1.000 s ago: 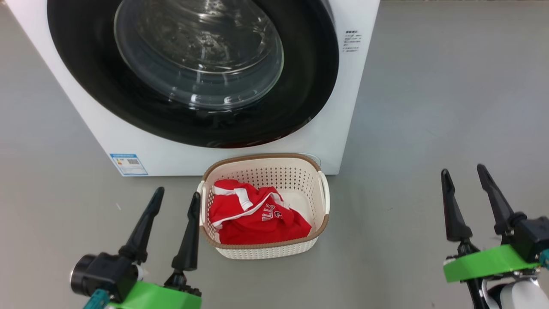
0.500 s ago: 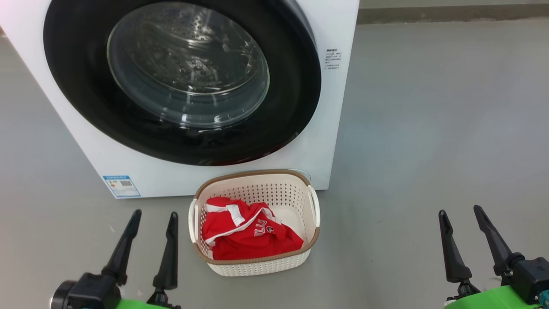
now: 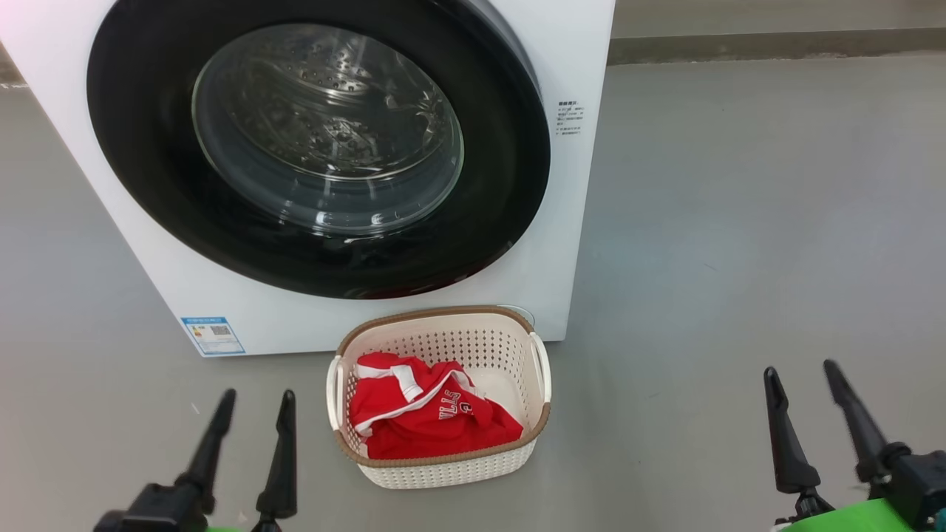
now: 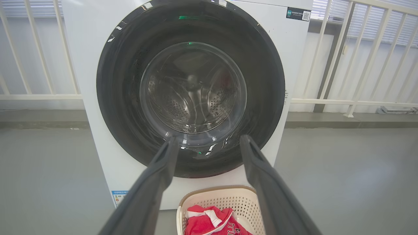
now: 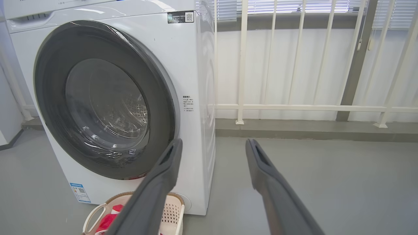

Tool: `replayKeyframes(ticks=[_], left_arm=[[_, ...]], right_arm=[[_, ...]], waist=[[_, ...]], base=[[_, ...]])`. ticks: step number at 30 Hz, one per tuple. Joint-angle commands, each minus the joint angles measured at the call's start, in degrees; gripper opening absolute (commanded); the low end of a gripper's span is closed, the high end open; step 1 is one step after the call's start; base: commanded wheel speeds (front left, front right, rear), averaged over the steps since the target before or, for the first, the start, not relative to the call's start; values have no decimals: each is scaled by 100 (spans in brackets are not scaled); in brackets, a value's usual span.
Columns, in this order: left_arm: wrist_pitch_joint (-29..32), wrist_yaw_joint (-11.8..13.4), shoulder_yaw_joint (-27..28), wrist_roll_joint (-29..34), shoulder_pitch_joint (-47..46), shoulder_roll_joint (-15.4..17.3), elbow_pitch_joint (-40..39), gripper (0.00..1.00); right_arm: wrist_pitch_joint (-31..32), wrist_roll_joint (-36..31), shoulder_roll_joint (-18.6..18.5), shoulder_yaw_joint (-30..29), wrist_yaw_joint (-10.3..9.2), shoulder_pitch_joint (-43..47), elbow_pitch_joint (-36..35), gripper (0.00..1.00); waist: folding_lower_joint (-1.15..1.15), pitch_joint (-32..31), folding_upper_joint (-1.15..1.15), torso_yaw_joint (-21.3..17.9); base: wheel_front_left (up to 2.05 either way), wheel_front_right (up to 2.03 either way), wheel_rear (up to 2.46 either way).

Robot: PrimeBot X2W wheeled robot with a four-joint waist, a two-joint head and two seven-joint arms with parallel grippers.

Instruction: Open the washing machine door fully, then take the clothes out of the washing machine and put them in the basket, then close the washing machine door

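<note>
The white washing machine (image 3: 584,59) (image 4: 294,39) (image 5: 196,65) stands ahead with its round black door (image 3: 148,185) (image 4: 120,81) (image 5: 52,81) shut flat against the front. On the floor just before it sits the cream basket (image 3: 488,336) (image 4: 225,199) (image 5: 171,212), holding red clothes (image 3: 421,417) (image 4: 209,223) (image 5: 107,222) with white trim. Left of the basket, my left gripper (image 3: 255,403) (image 4: 208,140) is open and empty. My right gripper (image 3: 802,373) (image 5: 214,143) hangs open and empty over bare floor, well right of the basket.
Grey floor (image 3: 739,222) spreads to the right of the machine. A white railing (image 5: 294,107) on a low kerb (image 3: 776,44) runs behind. A blue label (image 3: 213,336) sits low on the machine's front left.
The head camera has tilted up and back, so machine and basket sit lower in the picture. Both grippers have dropped toward the bottom edge, still open.
</note>
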Motion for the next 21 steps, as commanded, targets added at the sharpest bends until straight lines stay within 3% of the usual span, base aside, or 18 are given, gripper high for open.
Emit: replayKeyframes(ticks=[1, 10, 21], left_arm=[[6, 1, 3, -12, 1, -12, 34, 0], [161, -18, 43, -446, -11, -52, 262, 0], [305, -46, 86, -1101, -40, -50, 280, 0]], right_arm=[[1, -1, 8, 11, 0, -3, 34, 0], [101, 445, 46, 50, 1, -51, 261, 0], [253, 1114, 16, 72, 3, -164, 350, 0]], waist=[[0, -1, 0, 1], [13, -4, 0, 8], [1, 23, 0, 19]], base=[[0, 0, 0], [0, 0, 0], [0, 0, 0]])
